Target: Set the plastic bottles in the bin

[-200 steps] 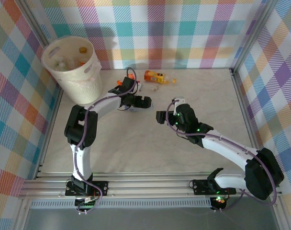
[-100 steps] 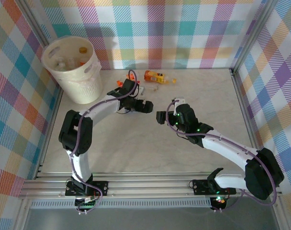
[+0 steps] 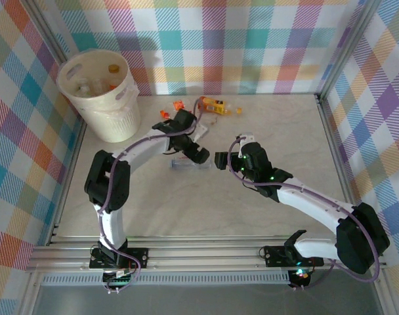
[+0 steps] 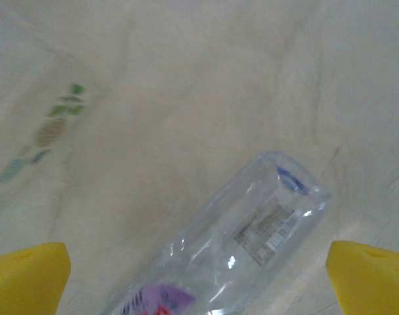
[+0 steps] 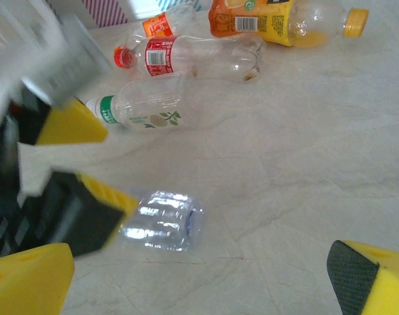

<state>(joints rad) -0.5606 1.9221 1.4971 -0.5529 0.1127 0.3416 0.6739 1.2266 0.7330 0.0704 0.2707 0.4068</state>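
Left claw [image 4: 199, 281] (jaws wide) above clear bottle [image 4: 252, 223].

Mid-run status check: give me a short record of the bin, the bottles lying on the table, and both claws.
bin: upright at the far left, bottles already inside
loose bottles: yellow-capped bottle, red-label bottle, green-label bottle, orange-label bottle, crushed clear bottle, all lying on the table
left claw: open, above the crushed clear bottle, not closed on it
right claw: open, empty, over bare table near the crushed clear bottle
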